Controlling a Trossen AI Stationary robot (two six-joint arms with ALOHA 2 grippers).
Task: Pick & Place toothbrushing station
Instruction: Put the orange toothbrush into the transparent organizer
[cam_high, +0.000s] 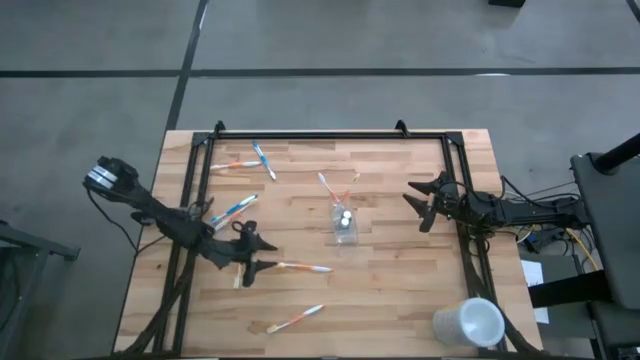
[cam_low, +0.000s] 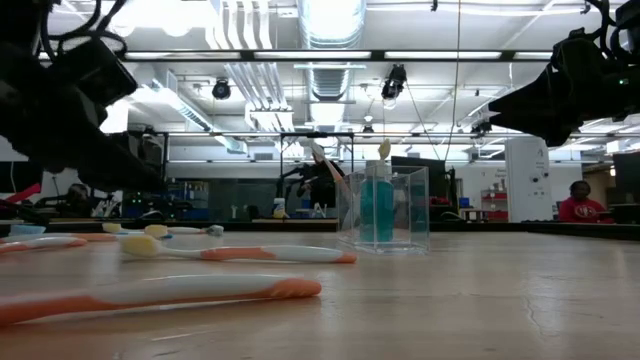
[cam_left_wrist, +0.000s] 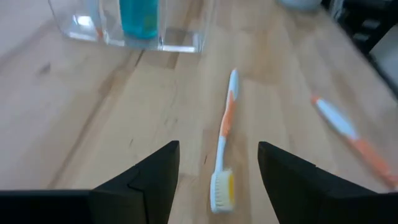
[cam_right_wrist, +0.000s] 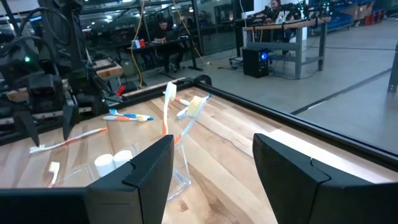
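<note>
Toothbrush (cam_high: 300, 267) lies on the table (cam_high: 400, 290) before the spread left gripper (cam_high: 250, 255); the right gripper (cam_high: 420, 203), also spread, hovers beside the cup (cam_high: 345, 228).

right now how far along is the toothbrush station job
Done: the clear cup already holds two toothbrushes and the blue tube. In hand: nothing is gripped yet; the open left gripper is lined up over an orange-and-white toothbrush. Left: that brush and the others loose on the table. The right gripper hangs open beside the cup.
</note>
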